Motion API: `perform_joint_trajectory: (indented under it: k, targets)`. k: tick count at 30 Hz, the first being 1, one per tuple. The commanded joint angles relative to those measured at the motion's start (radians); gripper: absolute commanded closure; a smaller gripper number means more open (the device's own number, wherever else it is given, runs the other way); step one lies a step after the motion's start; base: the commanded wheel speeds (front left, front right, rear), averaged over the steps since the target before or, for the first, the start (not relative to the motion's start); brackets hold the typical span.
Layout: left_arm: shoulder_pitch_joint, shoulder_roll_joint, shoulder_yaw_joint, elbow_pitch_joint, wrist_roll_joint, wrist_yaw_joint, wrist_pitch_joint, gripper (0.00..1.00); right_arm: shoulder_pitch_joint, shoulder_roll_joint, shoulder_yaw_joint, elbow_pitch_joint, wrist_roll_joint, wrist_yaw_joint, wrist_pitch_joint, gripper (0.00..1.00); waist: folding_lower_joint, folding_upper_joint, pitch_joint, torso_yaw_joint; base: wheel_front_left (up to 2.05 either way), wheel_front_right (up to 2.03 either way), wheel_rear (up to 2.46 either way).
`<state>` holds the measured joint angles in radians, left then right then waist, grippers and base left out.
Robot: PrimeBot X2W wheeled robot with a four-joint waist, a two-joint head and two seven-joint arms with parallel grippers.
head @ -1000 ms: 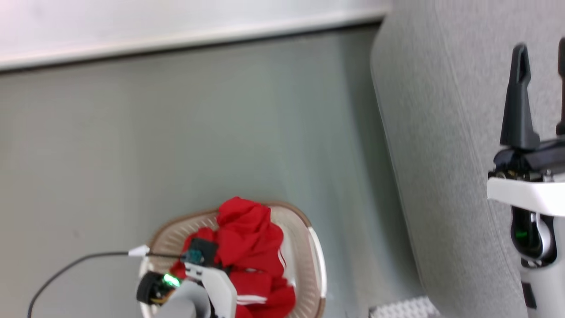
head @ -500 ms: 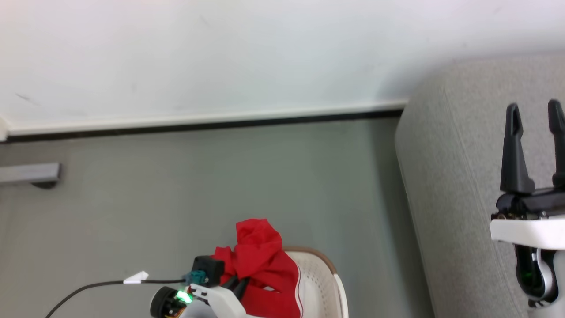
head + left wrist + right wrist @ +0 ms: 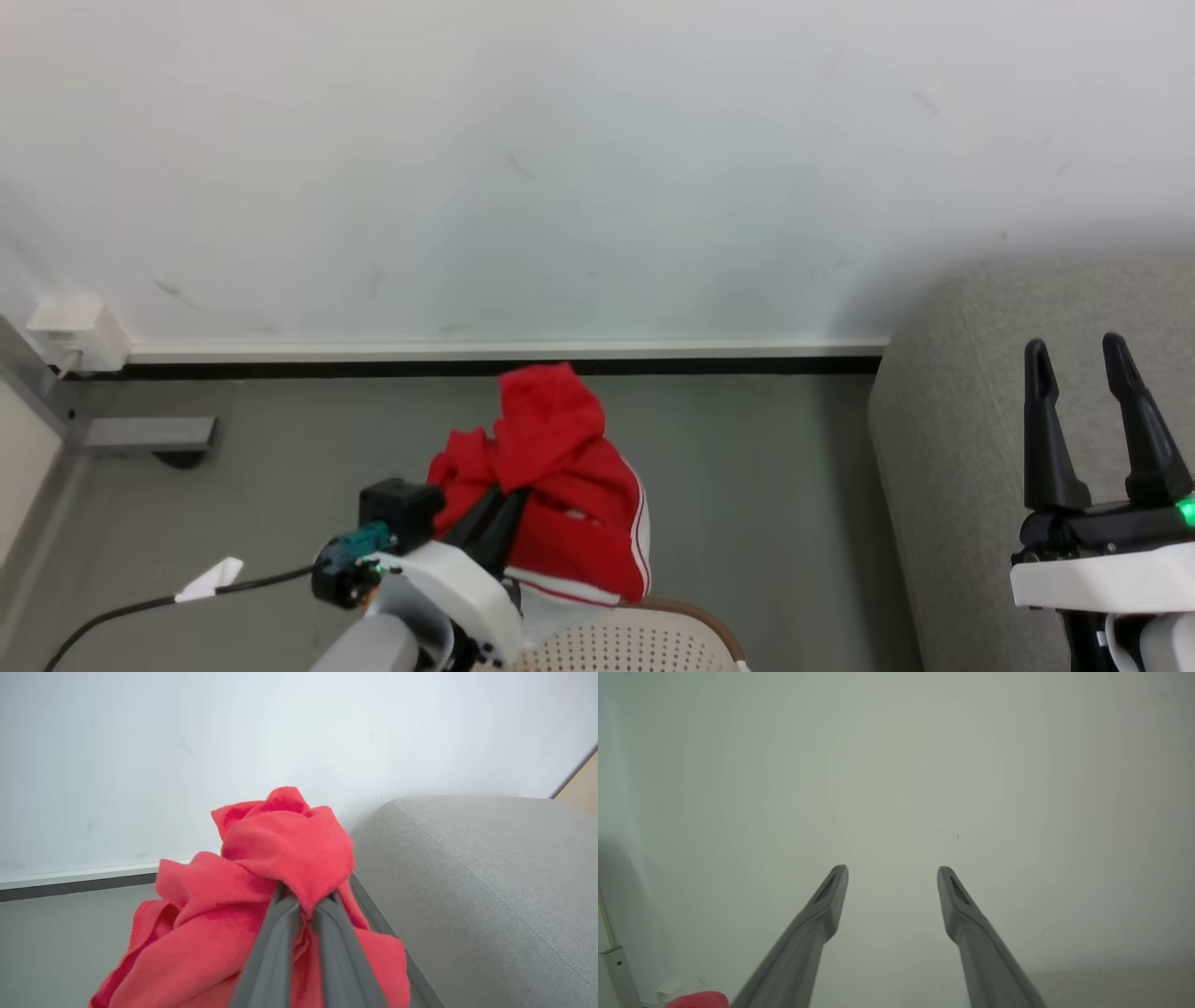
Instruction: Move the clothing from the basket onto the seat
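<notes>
Hanging from the left hand in the head view, the red clothing is a bunched bundle with thin white stripes down its right edge. It is held above the floor, and its lower hem is just over the brown-rimmed, perforated laundry basket at the bottom edge. The two dark fingers are pinched narrow on the cloth. A black cable with a white tag runs off to the left from that wrist. At the right, the right hand points up in front of the light grey sofa, its fingers spread wide. The clothing is well apart from the sofa. A pale wall with a white skirting board lies behind.

From the left wrist view, the left hand grips a fold of the red clothing, which drapes over and around both fingertips. The sofa's rounded arm is just to the right, beyond the bundle.

From the right wrist view, the right hand has its fingers wide apart, facing the bare wall. A small patch of the red clothing shows at the lower left edge.
</notes>
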<state>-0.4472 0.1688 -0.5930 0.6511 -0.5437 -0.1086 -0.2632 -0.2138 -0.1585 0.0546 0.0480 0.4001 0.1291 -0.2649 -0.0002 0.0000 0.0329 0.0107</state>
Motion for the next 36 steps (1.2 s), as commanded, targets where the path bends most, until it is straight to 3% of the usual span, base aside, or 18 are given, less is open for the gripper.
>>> perform_joint_trajectory:
  k: [1,13,24,29,36]
  targets:
    - [0.012,0.01,0.015,-0.051,0.011,0.009,-0.002,1.0,0.024,0.001,-0.001,0.004,0.009,0.003,0.001,0.0,0.0002,0.0,-0.021,0.014,0.0,0.0,0.0]
    - [0.001,0.051,0.077,-0.357,-0.002,0.07,0.016,1.0,0.081,0.02,0.03,0.017,0.03,0.003,0.001,0.0,0.0002,0.0,-0.034,0.02,0.0,0.0,0.0]
    - [0.034,0.076,0.087,-0.439,-0.015,0.097,0.039,1.0,0.076,0.005,0.112,0.022,0.043,0.003,0.001,0.0,0.0002,0.0,-0.039,-0.001,0.0,0.0,0.0]
    - [0.014,0.07,0.076,-0.431,-0.018,0.086,0.047,1.0,0.069,-0.027,0.228,0.04,0.052,0.003,0.001,0.0,0.0002,0.0,-0.039,0.009,0.0,0.0,0.0]
    - [-0.024,0.05,0.055,-0.409,-0.021,0.068,0.055,1.0,0.001,-0.058,0.485,0.174,0.069,0.003,0.001,0.0,0.0002,0.0,-0.042,0.037,0.0,0.0,0.0]
